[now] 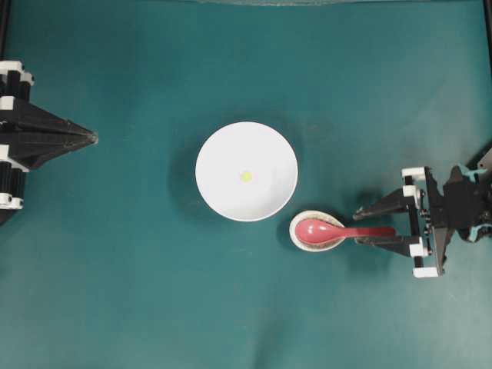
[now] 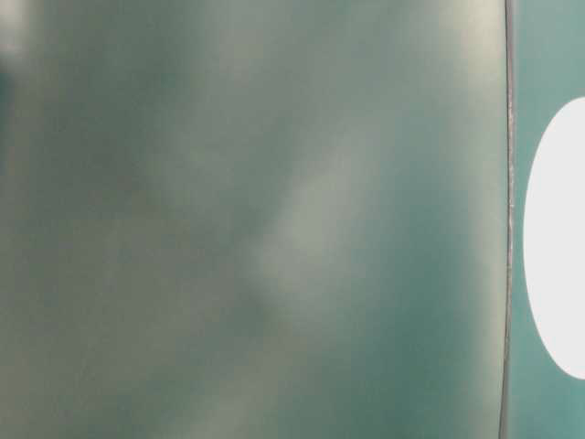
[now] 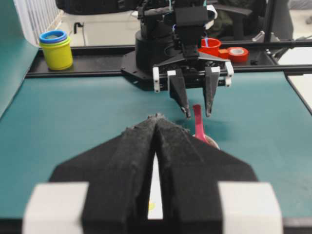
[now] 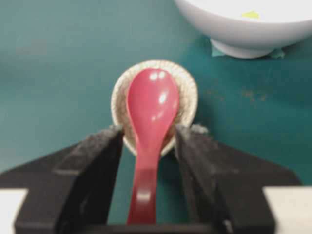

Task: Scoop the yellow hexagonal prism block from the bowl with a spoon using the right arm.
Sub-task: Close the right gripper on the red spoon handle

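Observation:
The white bowl [image 1: 223, 146] stands mid-table with the tiny yellow hexagonal prism block [image 1: 246, 176] lying inside it, also seen at the top of the right wrist view as the block [image 4: 250, 15] in the bowl [image 4: 243, 34]. The pink-red spoon [image 1: 330, 231] rests with its scoop in a speckled beige spoon rest [image 1: 298, 234], handle pointing right. My right gripper [image 1: 360, 227] is open and straddles the spoon handle [image 4: 146, 175], a gap on each side of it. My left gripper [image 1: 92, 137] is shut and empty at the far left.
The table is covered in teal cloth. In the left wrist view, a yellow and blue cup stack [image 3: 56, 48] and orange-red tape rolls [image 3: 229, 51] sit beyond the table's far edge, behind the right arm. The table-level view is blurred, with a white shape [image 2: 558, 238] at its right edge.

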You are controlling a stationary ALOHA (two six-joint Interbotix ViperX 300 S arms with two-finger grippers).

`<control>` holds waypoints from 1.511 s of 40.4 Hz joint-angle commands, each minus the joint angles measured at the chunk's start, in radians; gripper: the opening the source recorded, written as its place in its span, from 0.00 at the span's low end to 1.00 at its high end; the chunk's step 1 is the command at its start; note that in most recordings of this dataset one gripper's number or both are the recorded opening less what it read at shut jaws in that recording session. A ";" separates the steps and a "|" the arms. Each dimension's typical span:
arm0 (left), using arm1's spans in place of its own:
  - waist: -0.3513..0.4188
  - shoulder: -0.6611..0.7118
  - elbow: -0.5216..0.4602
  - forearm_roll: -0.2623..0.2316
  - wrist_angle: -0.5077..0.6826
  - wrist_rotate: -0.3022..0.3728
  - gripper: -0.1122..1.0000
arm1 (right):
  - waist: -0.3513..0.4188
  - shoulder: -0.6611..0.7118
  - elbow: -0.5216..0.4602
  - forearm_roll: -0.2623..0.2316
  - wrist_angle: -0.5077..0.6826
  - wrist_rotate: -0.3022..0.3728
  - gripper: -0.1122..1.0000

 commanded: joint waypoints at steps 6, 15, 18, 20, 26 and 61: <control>0.003 0.005 -0.026 0.003 -0.011 0.002 0.09 | 0.006 0.041 -0.012 0.032 -0.012 0.000 0.57; 0.003 0.005 -0.026 0.003 -0.011 0.002 0.09 | 0.008 0.078 -0.018 0.040 -0.012 0.038 0.57; 0.002 0.005 -0.026 0.003 -0.009 0.002 0.09 | 0.012 0.081 -0.020 0.040 -0.011 0.044 0.57; 0.003 0.005 -0.026 0.003 -0.011 0.002 0.09 | 0.015 0.083 -0.021 0.040 -0.005 0.046 0.57; 0.002 0.003 -0.026 0.003 -0.011 0.002 0.09 | 0.017 0.083 -0.023 0.040 -0.002 0.046 0.57; 0.002 0.003 -0.028 0.003 -0.011 0.003 0.09 | 0.021 0.081 -0.021 0.031 0.034 0.025 0.57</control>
